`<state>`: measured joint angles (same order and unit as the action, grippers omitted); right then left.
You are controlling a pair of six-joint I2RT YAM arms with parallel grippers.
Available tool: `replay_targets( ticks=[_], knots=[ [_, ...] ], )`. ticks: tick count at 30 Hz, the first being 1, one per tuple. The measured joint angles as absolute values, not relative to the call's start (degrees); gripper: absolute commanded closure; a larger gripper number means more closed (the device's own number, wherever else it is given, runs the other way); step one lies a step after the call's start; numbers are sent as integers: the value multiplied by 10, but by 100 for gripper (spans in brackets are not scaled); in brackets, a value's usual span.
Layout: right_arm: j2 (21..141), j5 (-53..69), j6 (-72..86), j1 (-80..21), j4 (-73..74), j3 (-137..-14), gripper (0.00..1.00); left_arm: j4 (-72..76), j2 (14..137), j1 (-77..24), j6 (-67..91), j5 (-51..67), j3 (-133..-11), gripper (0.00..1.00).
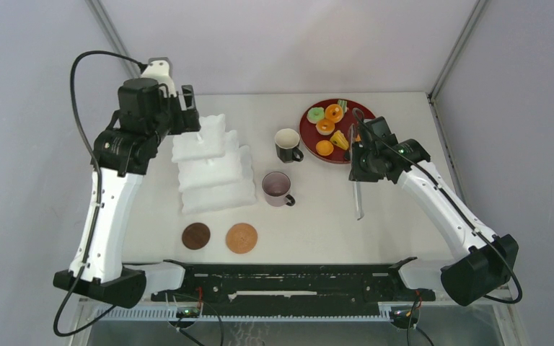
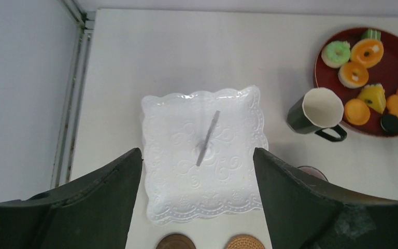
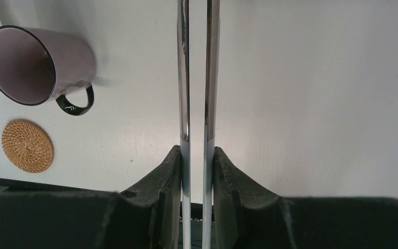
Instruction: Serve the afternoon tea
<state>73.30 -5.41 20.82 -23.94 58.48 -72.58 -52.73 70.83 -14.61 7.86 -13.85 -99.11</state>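
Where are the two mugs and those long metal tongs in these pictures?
black mug (image 2: 322, 108), left wrist view, on its pale inside.
mauve mug (image 3: 75, 59), right wrist view, on its outer wall.
metal tongs (image 3: 183, 78), right wrist view, on the left blade.

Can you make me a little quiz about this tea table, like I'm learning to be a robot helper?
1. True or false: the right pincer is shut on the metal tongs.
2. Fill in the number: ___ round coasters lie on the table near the white stand.
3. Where are the pastries? A) on the white stand B) on the red tray C) on the coasters

Key: 1 true; 2 two; 3 B.
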Motion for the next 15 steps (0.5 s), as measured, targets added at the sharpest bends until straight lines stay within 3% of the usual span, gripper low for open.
replay_targets(
  ticks=[5, 9, 14, 15],
  knots=[
    [735, -55, 204, -236, 585, -726, 70, -529, 750, -146, 73, -110, -991, 42],
    [735, -58, 202, -234, 585, -726, 70, -529, 776, -146, 70, -102, -991, 71],
    [735, -62, 202, -233, 585, -726, 72, -528, 780, -146, 70, -102, -991, 99],
    [736, -62, 202, -232, 585, -726, 72, -527, 780, -146, 69, -101, -991, 100]
  ],
)
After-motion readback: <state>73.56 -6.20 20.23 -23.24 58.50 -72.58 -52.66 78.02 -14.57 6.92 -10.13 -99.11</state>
